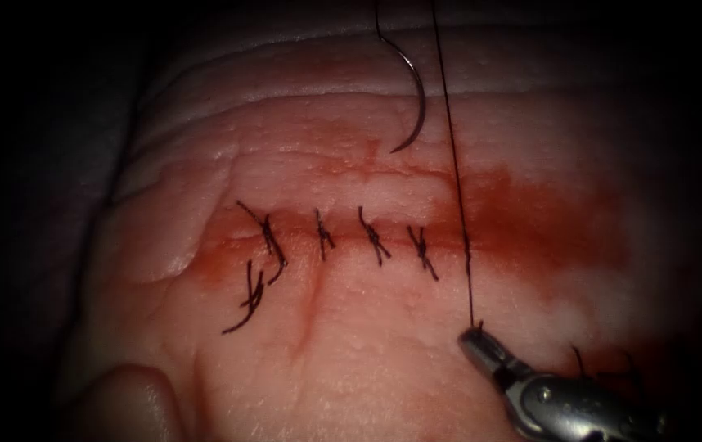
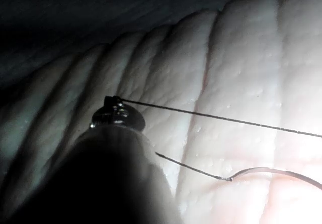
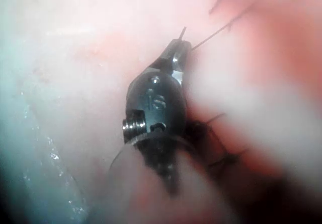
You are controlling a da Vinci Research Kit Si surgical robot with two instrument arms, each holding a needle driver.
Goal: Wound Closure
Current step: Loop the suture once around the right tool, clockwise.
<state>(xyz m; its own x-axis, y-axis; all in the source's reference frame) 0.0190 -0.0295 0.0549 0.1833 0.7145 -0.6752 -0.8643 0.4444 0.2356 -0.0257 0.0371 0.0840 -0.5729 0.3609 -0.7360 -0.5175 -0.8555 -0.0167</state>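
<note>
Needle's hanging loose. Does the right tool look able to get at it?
Probably not at once: the right tool is shut on the thread. The needle hangs free above the tissue.

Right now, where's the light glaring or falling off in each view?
Endoscope view: light pools on the central tissue, edges fall dark; needle lit, held by neither tool, not in tissue; right tool shut on the thread. Left wrist view: left tool in shadow, shut on the thread, glare on tissue. Right wrist view: glare across tissue around the right tool.
</note>
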